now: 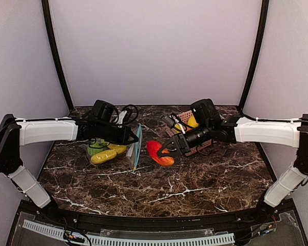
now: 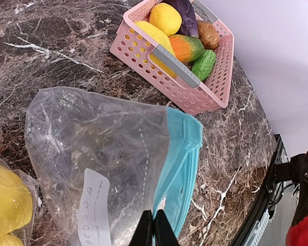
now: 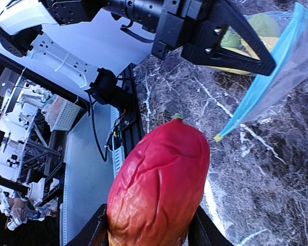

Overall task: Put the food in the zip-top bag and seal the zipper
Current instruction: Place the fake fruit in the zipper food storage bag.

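Nearest us, the right gripper (image 3: 149,233) is clamping a red toy fruit (image 3: 161,179) beside the zip-top bag (image 2: 102,148), while the left gripper (image 2: 154,230) is pinching its blue zipper strip (image 2: 182,154), holding it upright. Yellow and green pieces (image 1: 105,154) are already lying bagged. Farther back, more toy produce (image 2: 187,47) is waiting in the pink basket (image 2: 200,100), so we are judging the task partway done, with sealing remaining.

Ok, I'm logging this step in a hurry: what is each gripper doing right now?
Left gripper: shut on the zip-top bag, at its blue zipper edge.
Right gripper: shut on the red toy fruit.
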You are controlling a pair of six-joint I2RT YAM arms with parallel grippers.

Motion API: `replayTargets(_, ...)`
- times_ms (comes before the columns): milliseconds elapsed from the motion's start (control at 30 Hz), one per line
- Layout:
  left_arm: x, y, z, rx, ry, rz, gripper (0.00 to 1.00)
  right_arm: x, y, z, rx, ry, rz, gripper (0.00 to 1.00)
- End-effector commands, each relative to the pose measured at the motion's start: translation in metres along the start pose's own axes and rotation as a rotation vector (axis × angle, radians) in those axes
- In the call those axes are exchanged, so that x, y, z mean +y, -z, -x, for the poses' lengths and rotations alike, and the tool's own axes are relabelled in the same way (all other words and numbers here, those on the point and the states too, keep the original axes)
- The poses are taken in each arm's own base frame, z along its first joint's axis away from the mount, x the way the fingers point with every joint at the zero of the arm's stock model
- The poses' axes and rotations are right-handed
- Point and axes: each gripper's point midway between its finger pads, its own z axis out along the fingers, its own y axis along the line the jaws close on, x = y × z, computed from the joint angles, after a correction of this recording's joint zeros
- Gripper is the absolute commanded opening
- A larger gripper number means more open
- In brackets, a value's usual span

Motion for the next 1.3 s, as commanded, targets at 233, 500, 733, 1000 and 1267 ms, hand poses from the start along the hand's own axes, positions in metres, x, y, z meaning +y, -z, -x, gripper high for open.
replayTargets(233,-0.006,0.005,-0.007,-0.004,0.012,-0.037,0.01,-0.008,-0.047,0.009,0.032,-0.074,0.115,0.36)
replayTargets(500,-0.007,0.008,-0.01,0.003,0.006,-0.038,0.01,-0.032,-0.067,0.012,0.051,-0.164,0.075,0.35)
replayTargets(733,-0.008,0.011,-0.01,0.003,0.0,-0.041,0.01,-0.058,-0.078,0.011,0.048,-0.251,0.002,0.34)
replayTargets(1000,-0.01,0.016,-0.012,0.015,-0.014,-0.036,0.01,-0.082,-0.076,0.018,0.012,-0.3,-0.078,0.34)
replayTargets(1267,-0.011,0.021,-0.026,0.089,-0.026,-0.04,0.01,-0.085,-0.082,0.04,-0.007,-0.211,-0.081,0.34)
